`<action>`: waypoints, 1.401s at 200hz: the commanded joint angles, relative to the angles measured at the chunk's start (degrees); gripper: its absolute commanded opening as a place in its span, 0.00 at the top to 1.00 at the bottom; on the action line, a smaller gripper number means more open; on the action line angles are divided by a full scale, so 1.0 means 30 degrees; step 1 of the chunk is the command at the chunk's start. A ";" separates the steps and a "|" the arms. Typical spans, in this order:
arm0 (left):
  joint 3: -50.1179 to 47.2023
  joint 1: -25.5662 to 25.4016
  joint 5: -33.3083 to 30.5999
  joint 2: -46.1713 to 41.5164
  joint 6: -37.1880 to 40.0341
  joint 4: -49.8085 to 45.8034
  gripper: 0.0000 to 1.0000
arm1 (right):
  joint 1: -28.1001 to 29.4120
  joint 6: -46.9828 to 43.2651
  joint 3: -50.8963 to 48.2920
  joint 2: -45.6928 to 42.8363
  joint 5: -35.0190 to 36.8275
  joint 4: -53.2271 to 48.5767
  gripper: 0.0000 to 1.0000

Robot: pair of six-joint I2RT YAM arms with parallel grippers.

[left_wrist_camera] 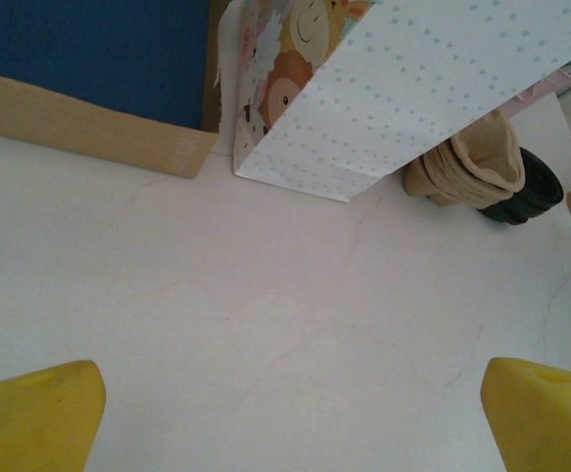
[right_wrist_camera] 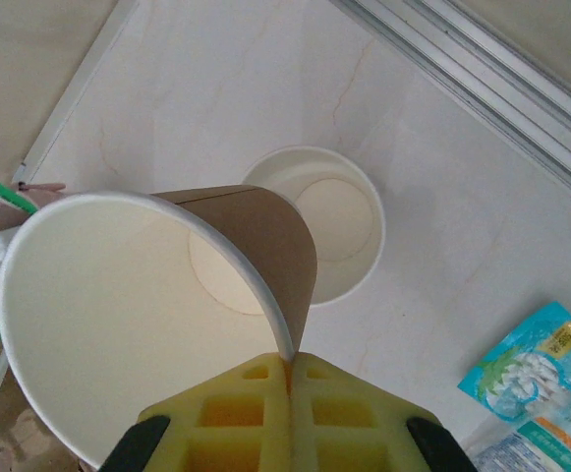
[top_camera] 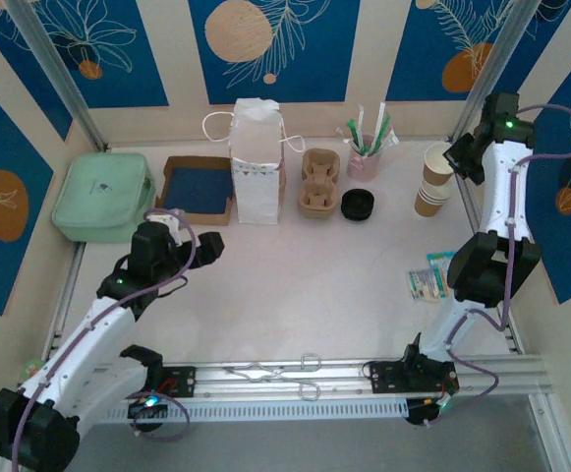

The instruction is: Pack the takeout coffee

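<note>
The takeout coffee cup (right_wrist_camera: 118,324), kraft-brown outside and white inside, carries no lid and hangs tilted just above the stack of like cups (right_wrist_camera: 334,226). My right gripper (right_wrist_camera: 289,366) is shut on its rim, pinching the wall between the yellow pads. From above, this gripper (top_camera: 459,157) sits at the back right by the cup (top_camera: 438,162) on its stack (top_camera: 428,202). My left gripper (top_camera: 204,246) hovers open over bare table, its yellow fingers (left_wrist_camera: 39,413) wide apart around nothing. A stack of black lids (top_camera: 358,205) lies by the carrier.
A white patterned paper bag (top_camera: 256,167) stands at the back centre, with the pulp cup carrier (top_camera: 317,182) and a pink cup of straws (top_camera: 364,157) to its right. A blue-lined cardboard tray (top_camera: 197,187) and a green case (top_camera: 103,197) sit left. Packets (top_camera: 429,280) lie right.
</note>
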 commanded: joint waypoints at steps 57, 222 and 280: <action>0.0001 -0.0218 -0.0289 -0.1134 -0.0010 -0.0654 0.02 | 0.1595 -0.0583 0.0485 -0.2296 0.1049 -0.1203 0.98; -0.0005 -0.0230 0.0803 -0.0154 -0.0706 0.0575 0.03 | 0.5886 -0.2307 -0.4525 -0.5081 -0.2354 -0.0577 0.98; 0.0022 -0.0379 0.1028 0.0386 -0.1043 0.1169 0.03 | 0.8424 -0.2635 -0.6381 -0.4859 -0.2976 0.0057 0.98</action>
